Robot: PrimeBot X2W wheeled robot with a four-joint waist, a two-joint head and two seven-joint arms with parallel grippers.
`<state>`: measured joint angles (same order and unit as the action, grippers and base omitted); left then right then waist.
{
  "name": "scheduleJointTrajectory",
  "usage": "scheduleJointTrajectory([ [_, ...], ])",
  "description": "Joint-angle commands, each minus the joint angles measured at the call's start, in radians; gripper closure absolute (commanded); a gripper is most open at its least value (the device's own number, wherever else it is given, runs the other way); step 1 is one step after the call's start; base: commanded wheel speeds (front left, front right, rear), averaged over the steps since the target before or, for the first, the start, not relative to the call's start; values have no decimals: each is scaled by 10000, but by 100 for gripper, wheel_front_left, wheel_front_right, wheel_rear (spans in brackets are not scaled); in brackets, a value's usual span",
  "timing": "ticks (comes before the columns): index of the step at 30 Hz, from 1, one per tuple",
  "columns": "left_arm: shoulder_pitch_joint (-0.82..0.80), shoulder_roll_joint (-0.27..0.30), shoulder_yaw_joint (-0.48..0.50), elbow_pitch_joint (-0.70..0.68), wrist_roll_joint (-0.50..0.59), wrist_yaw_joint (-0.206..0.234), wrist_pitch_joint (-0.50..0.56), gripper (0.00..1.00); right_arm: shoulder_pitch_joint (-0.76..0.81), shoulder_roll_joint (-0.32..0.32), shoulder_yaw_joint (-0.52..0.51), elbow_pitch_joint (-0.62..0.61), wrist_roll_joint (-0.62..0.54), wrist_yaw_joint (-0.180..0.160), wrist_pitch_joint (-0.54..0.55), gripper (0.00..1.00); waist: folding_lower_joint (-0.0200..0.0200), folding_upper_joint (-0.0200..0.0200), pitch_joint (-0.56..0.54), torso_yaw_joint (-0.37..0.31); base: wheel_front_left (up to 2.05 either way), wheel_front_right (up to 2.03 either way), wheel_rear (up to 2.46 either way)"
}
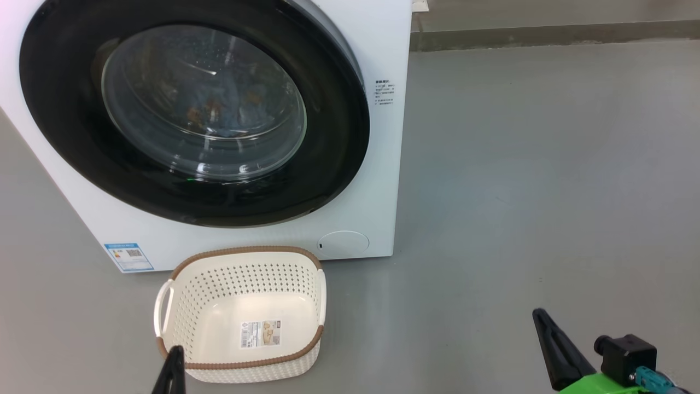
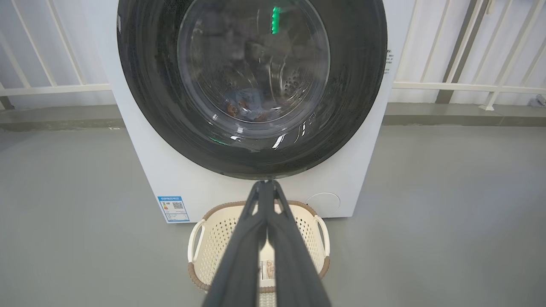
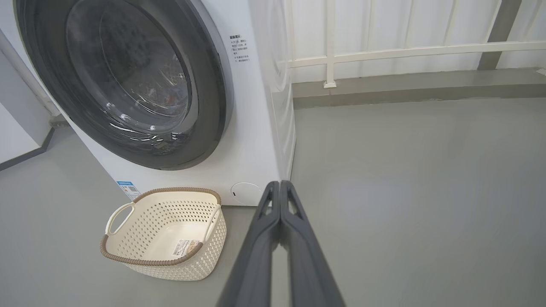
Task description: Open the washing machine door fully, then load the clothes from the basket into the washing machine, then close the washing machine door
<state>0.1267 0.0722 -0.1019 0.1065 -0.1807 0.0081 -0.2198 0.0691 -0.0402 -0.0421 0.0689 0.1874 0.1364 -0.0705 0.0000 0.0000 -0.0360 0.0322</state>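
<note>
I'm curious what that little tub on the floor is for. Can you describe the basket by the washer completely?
The basket is a small, rounded-rectangle tub of cream-white perforated plastic with a brown woven-look rim and a looped handle on each side. It is empty; a label sticker shows on its bottom. It stands upright on the grey floor, just in front of the washing machine.

Looks past right gripper (image 3: 280, 184), fingers (image 3: 258, 256) pressed together, toward closed washing machine door (image 3: 128, 85) and basket (image 3: 170, 268) standing on floor (image 3: 405, 192) just before washing machine (image 3: 251, 128).
</note>
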Motion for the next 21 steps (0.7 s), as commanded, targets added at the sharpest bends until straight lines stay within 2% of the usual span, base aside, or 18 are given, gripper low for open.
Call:
scheduleJointTrajectory([
  [1, -109, 49, 52, -92, -228, -23, 59, 100, -40, -18, -2, -116, 233, -1, 19, 100, 1, 0, 5, -4, 0, 0, 0],
  [6, -190, 38, 144, -43, -801, -78, 199, 100, -98, -35, -17, -55, 820, -3, 84, 100, 23, 0, -2, -18, 0, 0, 0],
  [9, -260, 30, 209, 8, -1258, -123, 303, 100, -156, -47, -28, 16, 1285, -5, 134, 100, 2, 0, 28, -28, 0, 0, 0],
  [21, -484, 4, 410, 154, -2628, -256, 616, 100, -335, -76, -69, 205, 2669, -11, 288, 100, 0, 0, 71, -59, 0, 0, 0],
])
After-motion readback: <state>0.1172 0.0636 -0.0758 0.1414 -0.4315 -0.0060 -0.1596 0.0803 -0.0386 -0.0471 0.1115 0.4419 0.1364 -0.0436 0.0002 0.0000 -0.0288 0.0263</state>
